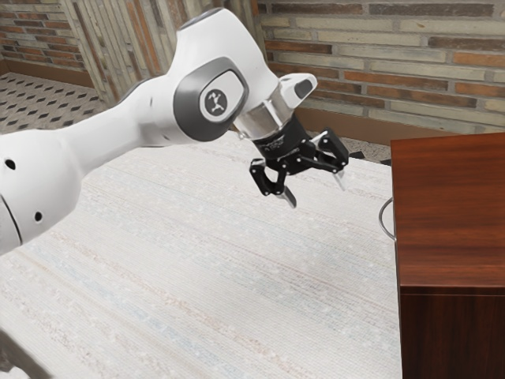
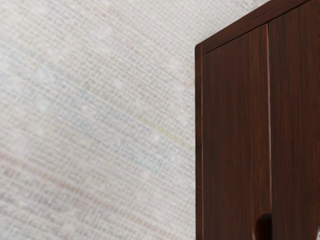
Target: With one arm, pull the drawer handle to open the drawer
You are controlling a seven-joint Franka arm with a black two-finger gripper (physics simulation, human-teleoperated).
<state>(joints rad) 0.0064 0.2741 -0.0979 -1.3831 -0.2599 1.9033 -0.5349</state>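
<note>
A small white emblem (image 1: 215, 103) marks the arm's grey joint cap; print on the claw's body is too small to read. The claw (image 1: 316, 192) hangs wide open over the table (image 1: 197, 260), touching nothing; the drawer handle (image 1: 384, 219), a grey loop on the dark wooden cabinet (image 1: 450, 205), lies near, toward the exterior view's right.

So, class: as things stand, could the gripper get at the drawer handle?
Probably yes: the open gripper hangs a little way off the drawer handle, facing that side of the cabinet, with nothing seen between them.
</note>
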